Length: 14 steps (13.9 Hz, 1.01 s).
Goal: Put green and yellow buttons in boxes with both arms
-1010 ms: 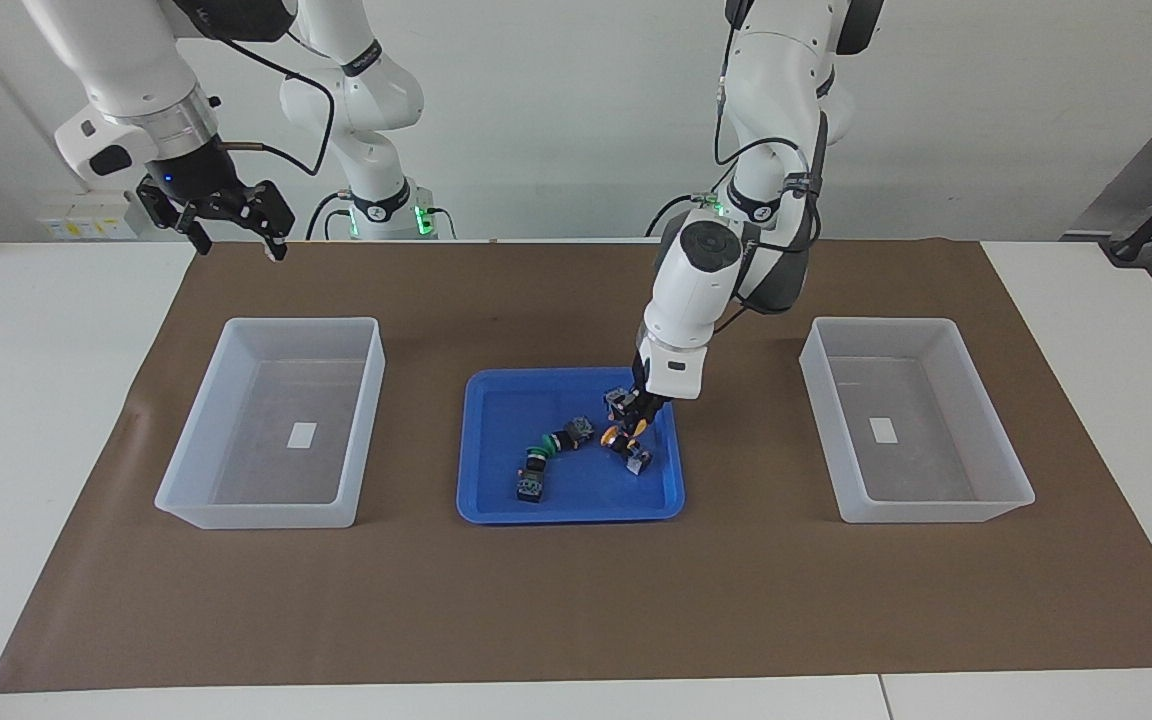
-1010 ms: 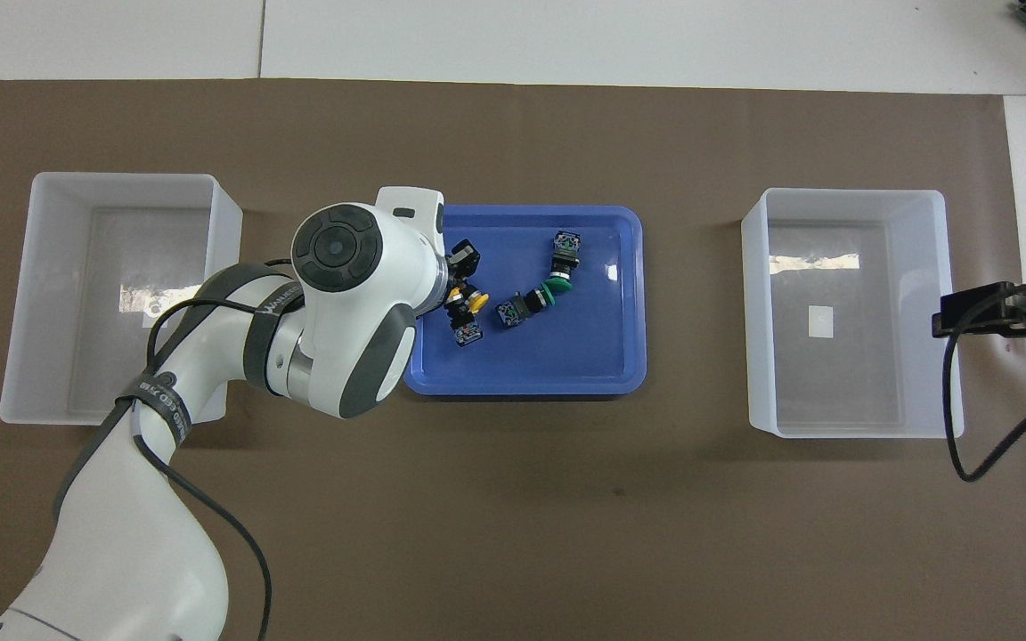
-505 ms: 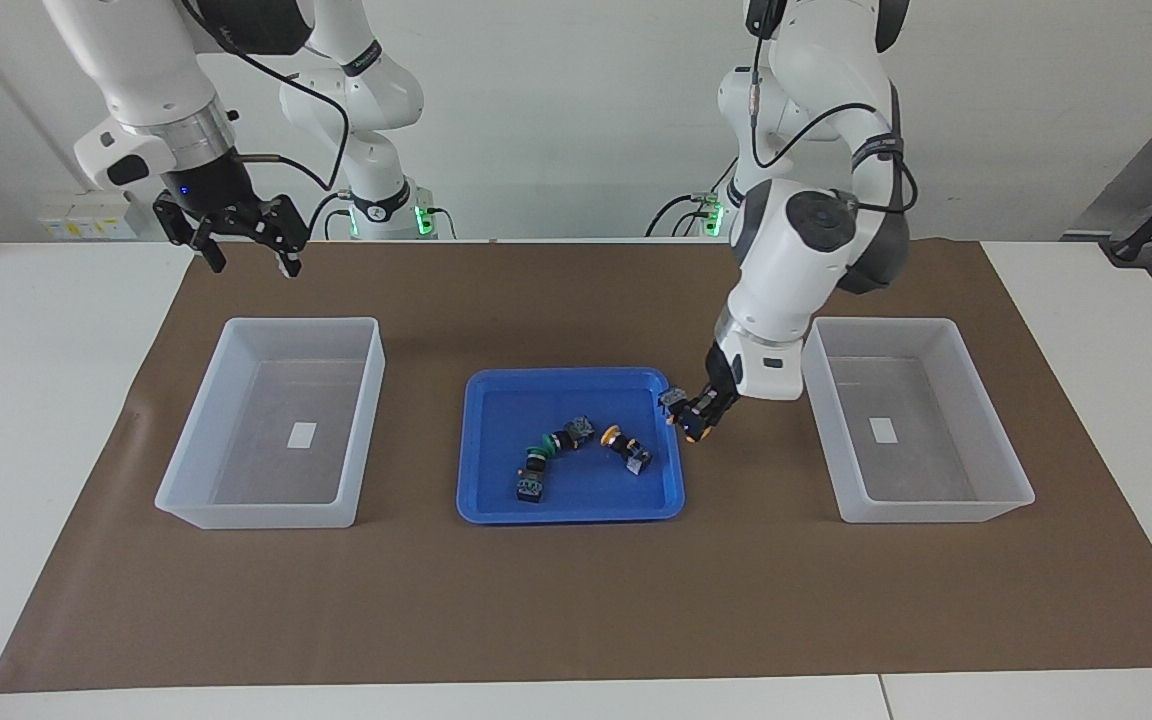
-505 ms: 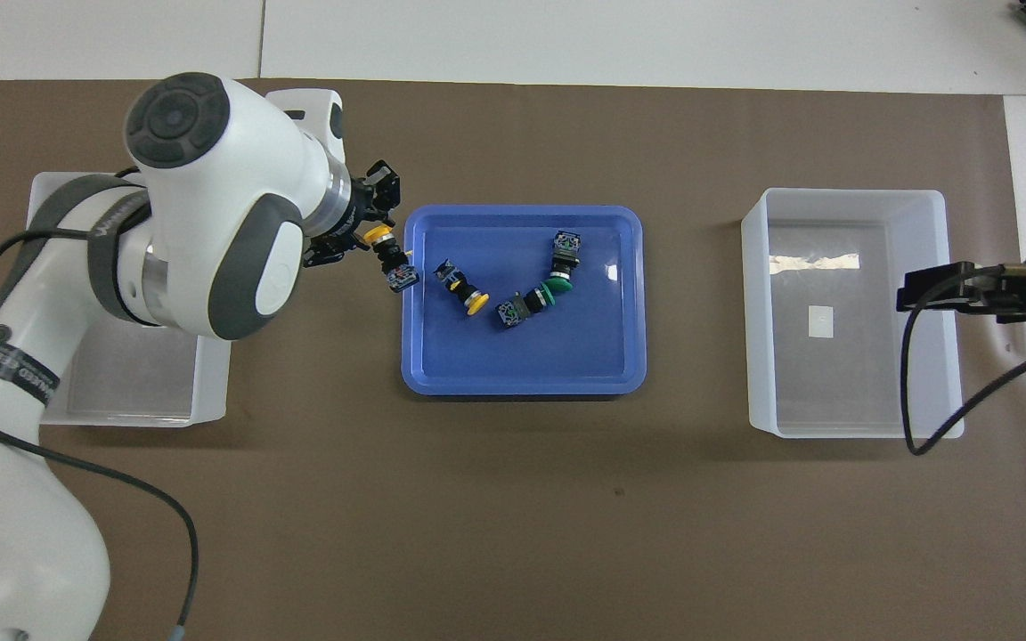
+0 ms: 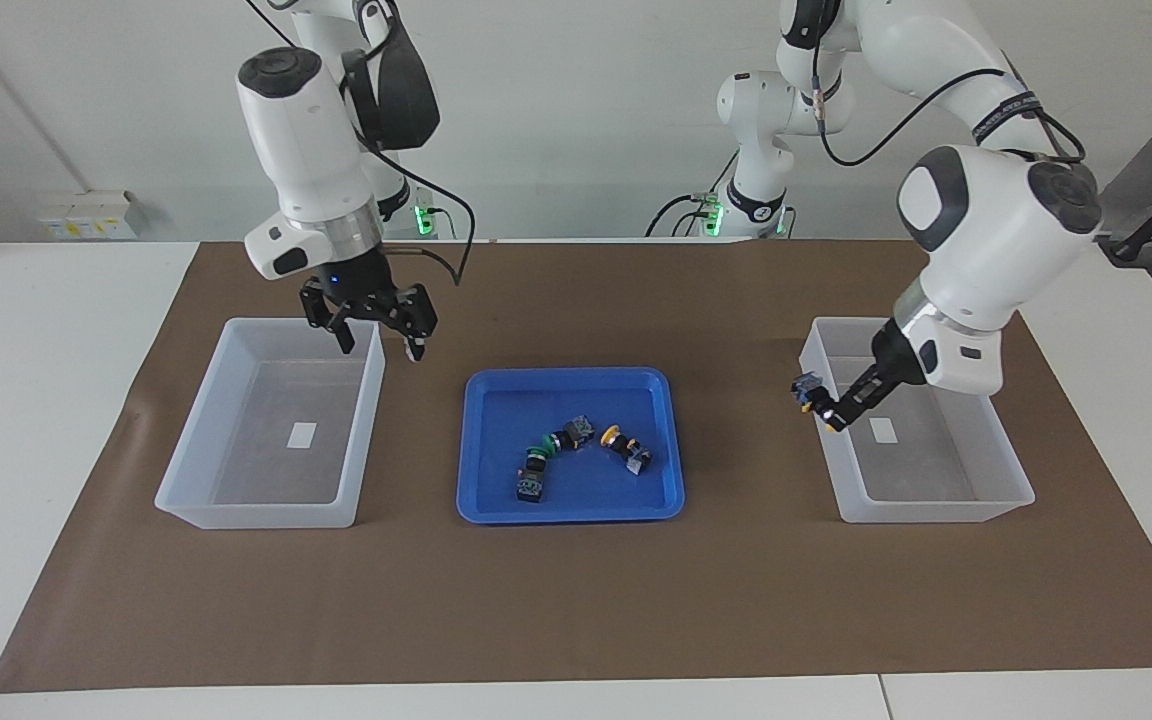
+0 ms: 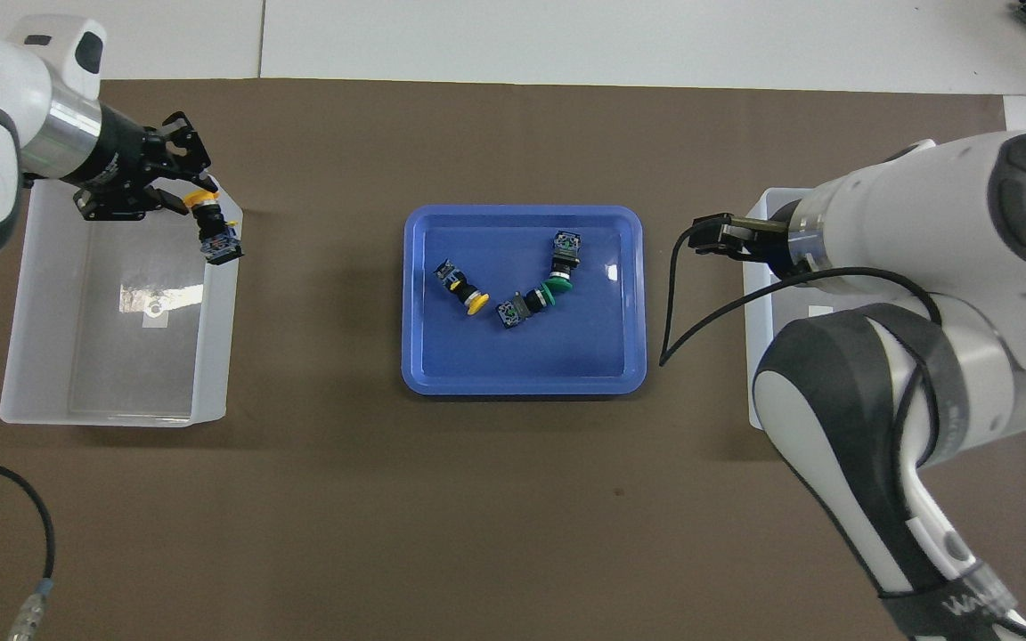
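My left gripper is shut on a yellow button. It hangs over the tray-side rim of the box at the left arm's end. One yellow button and two green buttons lie in the blue tray. My right gripper is open and holds nothing, above the tray-side rim of the other box.
Both boxes and the tray stand in a row on a brown mat. In the overhead view the right arm covers most of its box. A black cable hangs from that arm beside the tray.
The left gripper lifted a yellow button out of the tray and carried it to its box's rim. The right gripper swung from the table's edge to its box's tray-side rim.
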Each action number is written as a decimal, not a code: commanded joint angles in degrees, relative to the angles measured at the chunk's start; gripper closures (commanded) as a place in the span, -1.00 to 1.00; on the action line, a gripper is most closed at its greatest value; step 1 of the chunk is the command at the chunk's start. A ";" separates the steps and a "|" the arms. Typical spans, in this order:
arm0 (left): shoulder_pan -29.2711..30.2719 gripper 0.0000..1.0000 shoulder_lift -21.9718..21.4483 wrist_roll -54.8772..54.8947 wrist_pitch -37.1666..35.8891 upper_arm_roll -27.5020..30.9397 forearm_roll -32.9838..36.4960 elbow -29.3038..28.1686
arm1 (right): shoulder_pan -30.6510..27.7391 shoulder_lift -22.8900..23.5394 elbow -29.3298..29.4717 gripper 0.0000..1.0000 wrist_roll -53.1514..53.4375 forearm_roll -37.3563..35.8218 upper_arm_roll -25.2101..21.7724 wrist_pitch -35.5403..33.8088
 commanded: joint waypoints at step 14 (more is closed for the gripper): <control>8.43 1.00 -8.24 30.36 24.35 0.16 8.22 -32.48 | 13.14 23.33 2.45 -1.00 23.23 -3.23 -0.02 23.79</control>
